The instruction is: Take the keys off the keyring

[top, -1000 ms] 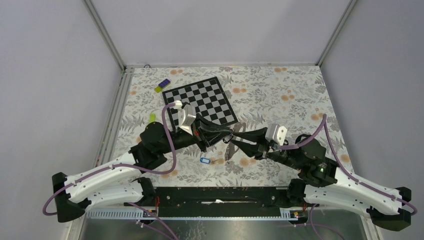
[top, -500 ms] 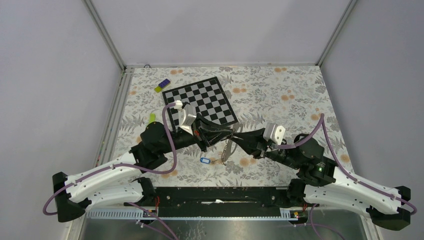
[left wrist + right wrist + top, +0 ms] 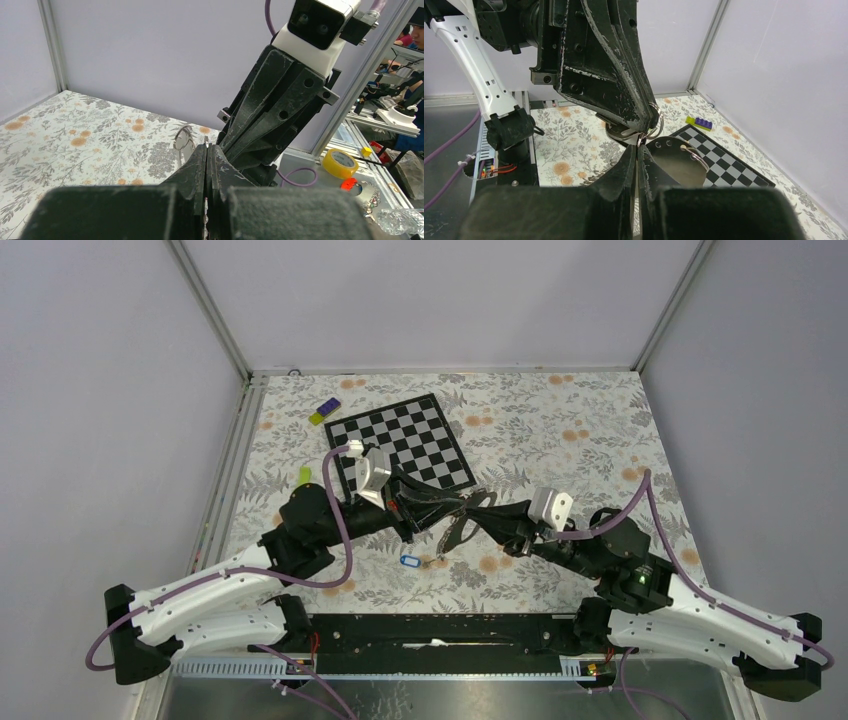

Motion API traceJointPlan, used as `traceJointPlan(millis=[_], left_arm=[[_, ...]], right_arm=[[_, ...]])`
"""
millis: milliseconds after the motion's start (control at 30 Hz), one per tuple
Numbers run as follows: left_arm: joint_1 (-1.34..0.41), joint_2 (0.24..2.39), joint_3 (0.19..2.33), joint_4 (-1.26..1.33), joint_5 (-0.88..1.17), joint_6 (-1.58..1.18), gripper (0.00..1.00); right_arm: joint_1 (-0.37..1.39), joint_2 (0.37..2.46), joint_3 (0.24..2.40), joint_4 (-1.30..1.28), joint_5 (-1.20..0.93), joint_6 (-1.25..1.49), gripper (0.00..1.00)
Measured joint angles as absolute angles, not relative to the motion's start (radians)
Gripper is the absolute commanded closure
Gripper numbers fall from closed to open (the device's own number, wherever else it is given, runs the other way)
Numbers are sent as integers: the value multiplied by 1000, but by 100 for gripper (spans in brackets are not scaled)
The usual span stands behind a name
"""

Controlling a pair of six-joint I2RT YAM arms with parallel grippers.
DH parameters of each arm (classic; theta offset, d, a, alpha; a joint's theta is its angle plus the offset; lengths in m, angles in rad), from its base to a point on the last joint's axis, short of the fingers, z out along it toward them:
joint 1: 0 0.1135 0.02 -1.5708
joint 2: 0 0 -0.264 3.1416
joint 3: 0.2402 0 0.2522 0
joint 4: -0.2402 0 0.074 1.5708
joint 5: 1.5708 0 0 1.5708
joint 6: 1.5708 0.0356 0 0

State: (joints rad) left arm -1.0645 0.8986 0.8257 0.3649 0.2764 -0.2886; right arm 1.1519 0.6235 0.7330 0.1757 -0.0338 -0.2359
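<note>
My two grippers meet tip to tip above the table's middle. The left gripper (image 3: pixel 466 502) (image 3: pixel 206 146) is shut on a thin silvery ring whose wire shows at its tips. Beside it hangs a wire ring (image 3: pixel 183 137) of the keyring. The right gripper (image 3: pixel 480 514) (image 3: pixel 638 148) is shut on the keyring's wire (image 3: pixel 639 140), just under the left fingers (image 3: pixel 624 95). A flexible grey metal band hangs from the same rings. One ring dangles below the tips (image 3: pixel 455 533). A blue tag (image 3: pixel 408 561) lies on the table.
A chessboard (image 3: pixel 400 440) (image 3: pixel 729 157) lies behind the grippers. A purple and yellow brick (image 3: pixel 323 412) (image 3: pixel 700 122) sits near the back left, and a small green piece (image 3: pixel 304 476) lies by the left edge. A yellow tape roll (image 3: pixel 340 163) rests outside the table.
The right gripper has shut at the left gripper's tips. The dangling metal bunch still hangs between the two grippers.
</note>
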Motion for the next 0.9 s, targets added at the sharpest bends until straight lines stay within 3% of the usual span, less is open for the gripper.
traceJointPlan(millis=[900], left_arm=[[-1065,892,842,348,294,-288,100]], right_arm=[[1152,568,808,49,-58,-411,100]])
